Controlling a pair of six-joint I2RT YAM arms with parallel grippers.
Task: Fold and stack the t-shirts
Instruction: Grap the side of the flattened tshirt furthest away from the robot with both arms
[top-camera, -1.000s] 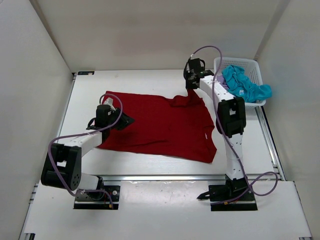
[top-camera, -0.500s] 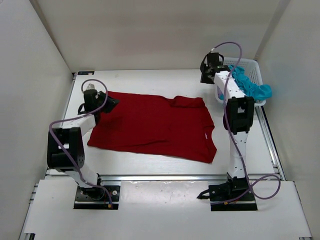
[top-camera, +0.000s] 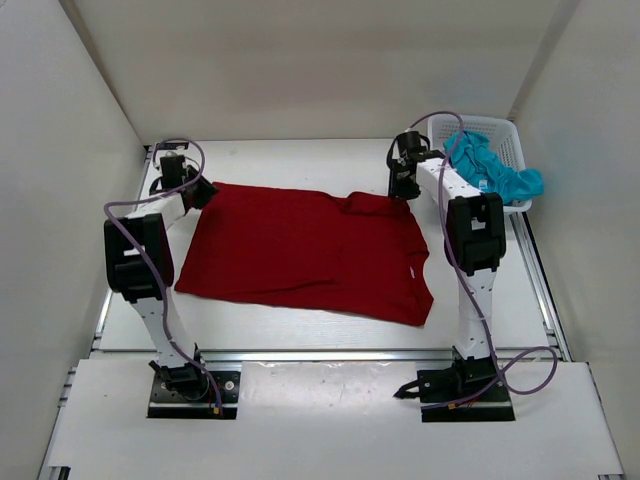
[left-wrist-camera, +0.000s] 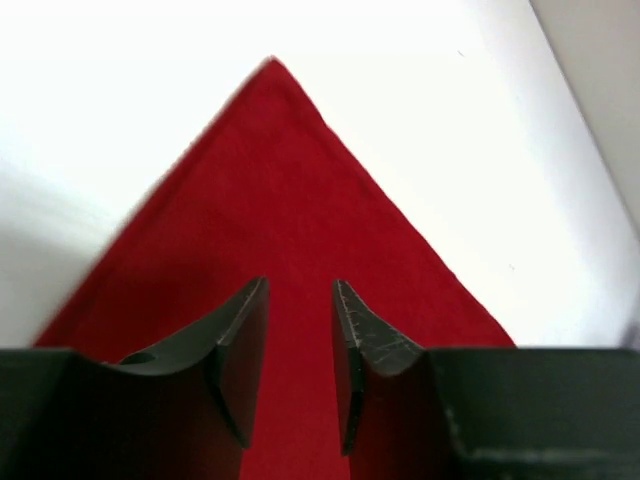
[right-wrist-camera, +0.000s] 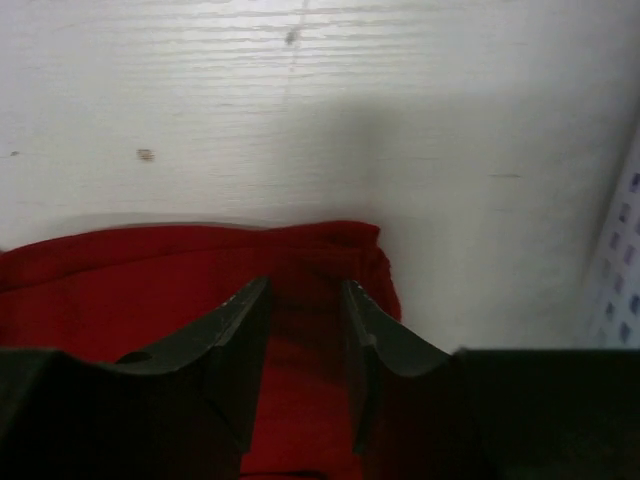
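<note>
Dark red cloth t-shirt (top-camera: 310, 250) spread flat; left gripper (left-wrist-camera: 300, 285), right gripper (right-wrist-camera: 306, 283) over its far corners, jaws parted, gripping nothing, likely for pinching and folding.

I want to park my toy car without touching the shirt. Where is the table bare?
Bare table runs between the red shirt and the back wall, and in a strip between the shirt and the front rail. Crowded: the far right, with basket, blue shirt and right gripper, and the shirt's far left corner, under the left gripper.
</note>
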